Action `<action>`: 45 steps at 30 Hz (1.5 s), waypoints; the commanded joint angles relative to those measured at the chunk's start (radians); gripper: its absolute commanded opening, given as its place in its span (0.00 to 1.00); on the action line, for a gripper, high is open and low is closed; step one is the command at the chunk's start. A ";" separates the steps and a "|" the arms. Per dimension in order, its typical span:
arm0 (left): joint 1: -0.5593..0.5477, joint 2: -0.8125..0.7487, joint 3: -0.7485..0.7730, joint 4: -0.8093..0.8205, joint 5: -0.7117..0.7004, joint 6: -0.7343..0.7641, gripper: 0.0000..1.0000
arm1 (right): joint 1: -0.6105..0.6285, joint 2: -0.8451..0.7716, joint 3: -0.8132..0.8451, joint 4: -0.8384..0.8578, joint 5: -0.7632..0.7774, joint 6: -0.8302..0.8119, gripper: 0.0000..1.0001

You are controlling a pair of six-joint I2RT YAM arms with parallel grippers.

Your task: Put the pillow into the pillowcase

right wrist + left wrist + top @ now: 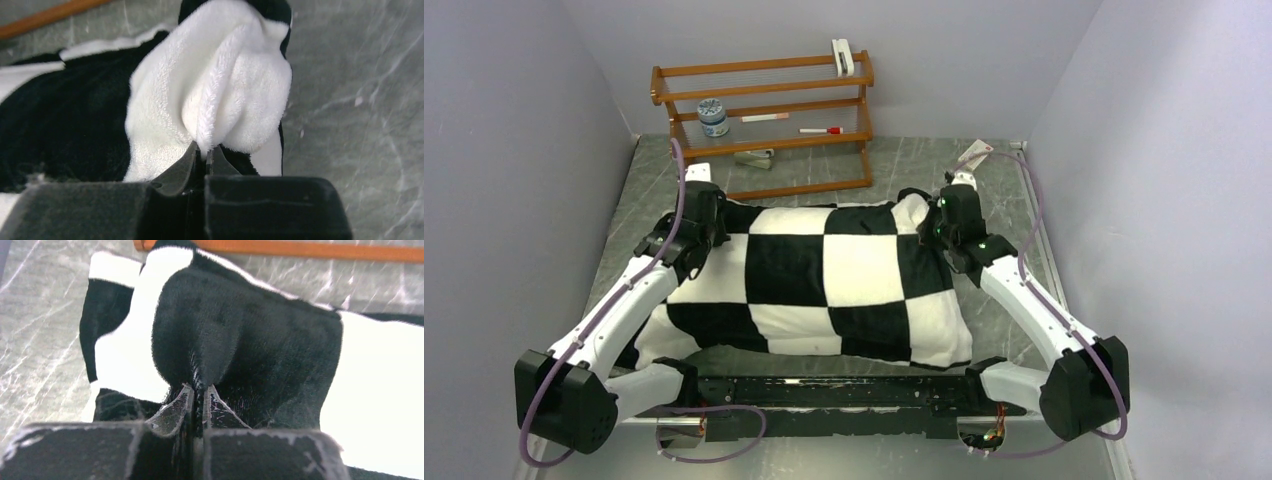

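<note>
Across the middle of the worktop (1014, 190) lies the pillowcase (824, 285), plump and checkered; whether the pillow fills it I cannot tell. My left gripper (200, 391) is clenched on a black fold at its far left corner, and my right gripper (204, 150) on a white fold at its far right corner. Beyond, by the far edge, stands a wooden rack (804, 188).

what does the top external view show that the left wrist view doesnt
Top external only: the right arm, plus a small blue-and-white jar and a red-tipped marker on the orange wooden shelf. Left wrist only: the left fingers shut on a black fold of the black-and-white checkered plush pillowcase. Both: that pillowcase, the shelf's rail, the grey marble table.
</note>
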State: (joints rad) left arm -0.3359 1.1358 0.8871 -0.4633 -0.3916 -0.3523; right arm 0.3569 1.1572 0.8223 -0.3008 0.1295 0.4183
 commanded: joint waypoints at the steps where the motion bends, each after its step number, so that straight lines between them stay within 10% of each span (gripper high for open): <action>1: 0.005 0.000 0.070 0.163 0.068 -0.060 0.05 | -0.015 0.045 0.176 0.044 0.081 -0.077 0.00; 19: 0.003 0.072 0.014 0.340 0.253 -0.194 0.16 | -0.146 0.101 0.202 0.120 0.129 -0.073 0.03; 21: 0.003 0.082 0.078 0.212 0.187 -0.192 0.54 | -0.146 0.120 0.259 -0.003 0.109 -0.041 0.31; 25: 0.003 -0.012 0.169 0.105 0.101 -0.130 0.97 | -0.144 0.041 0.323 -0.143 0.032 0.040 0.98; 34: 0.003 -0.116 0.445 -0.044 0.339 0.004 0.98 | -0.144 -0.046 0.474 -0.472 -0.048 0.095 1.00; 45: 0.003 -0.139 0.476 -0.126 0.481 0.051 0.98 | -0.145 -0.233 0.549 -0.438 -0.131 0.000 1.00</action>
State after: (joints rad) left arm -0.3294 1.0294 1.3720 -0.5320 0.0338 -0.3355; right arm 0.2169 0.9878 1.2964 -0.7315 0.0105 0.4400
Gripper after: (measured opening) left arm 0.977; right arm 0.997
